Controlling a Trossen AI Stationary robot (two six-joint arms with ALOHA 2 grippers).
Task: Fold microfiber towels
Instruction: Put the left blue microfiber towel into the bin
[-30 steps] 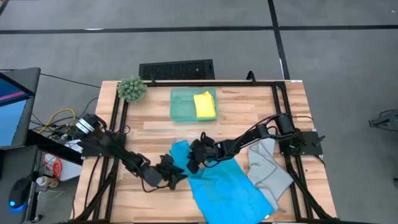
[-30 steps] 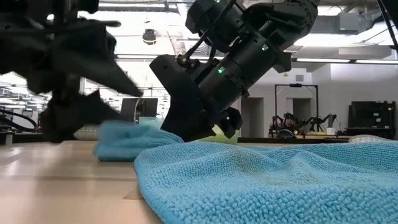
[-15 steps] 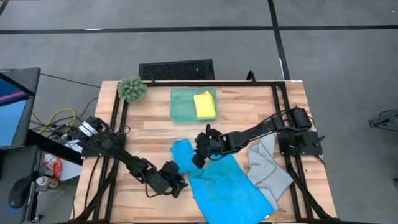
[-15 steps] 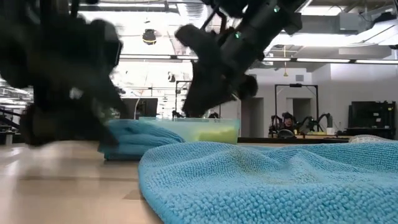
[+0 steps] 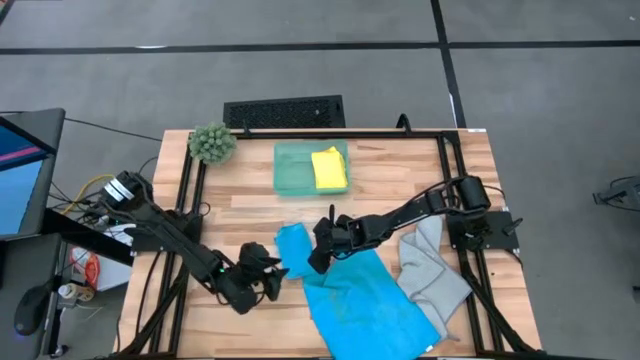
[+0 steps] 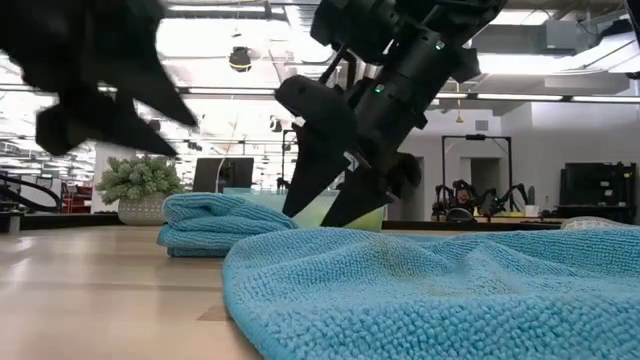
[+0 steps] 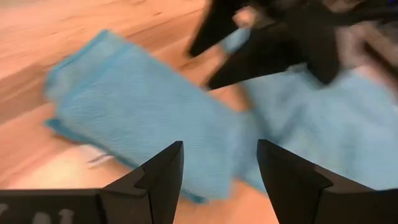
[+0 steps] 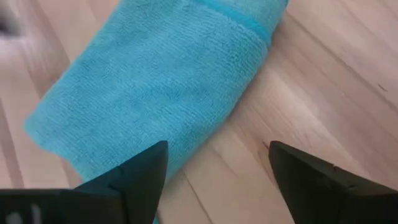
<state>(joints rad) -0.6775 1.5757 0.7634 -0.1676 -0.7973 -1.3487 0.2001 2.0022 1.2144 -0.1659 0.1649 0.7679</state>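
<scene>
A folded blue towel (image 5: 291, 247) lies flat on the wooden table, also seen in the low view (image 6: 215, 224), the left wrist view (image 7: 130, 118) and the right wrist view (image 8: 155, 81). Beside it toward the near edge lies a spread blue towel (image 5: 370, 305). My right gripper (image 5: 313, 262) hangs open just above the folded towel's right side, touching nothing (image 8: 217, 180). My left gripper (image 5: 270, 278) is open, raised to the left of that towel (image 7: 217, 180). A yellow towel (image 5: 328, 168) lies in the teal tray (image 5: 285, 172). A grey towel (image 5: 432, 268) lies crumpled at the right.
A fuzzy green plant ball (image 5: 212, 143) stands at the far left corner. A black frame rail (image 5: 450, 190) runs along the table's right side, another along its left (image 5: 185, 200). Bare wood (image 5: 250, 205) shows between the tray and the folded towel.
My right gripper has opened, let go of the folded blue towel and risen a little above it. My left gripper has risen a little and drawn back toward the left edge. The folded towel stays where it was.
</scene>
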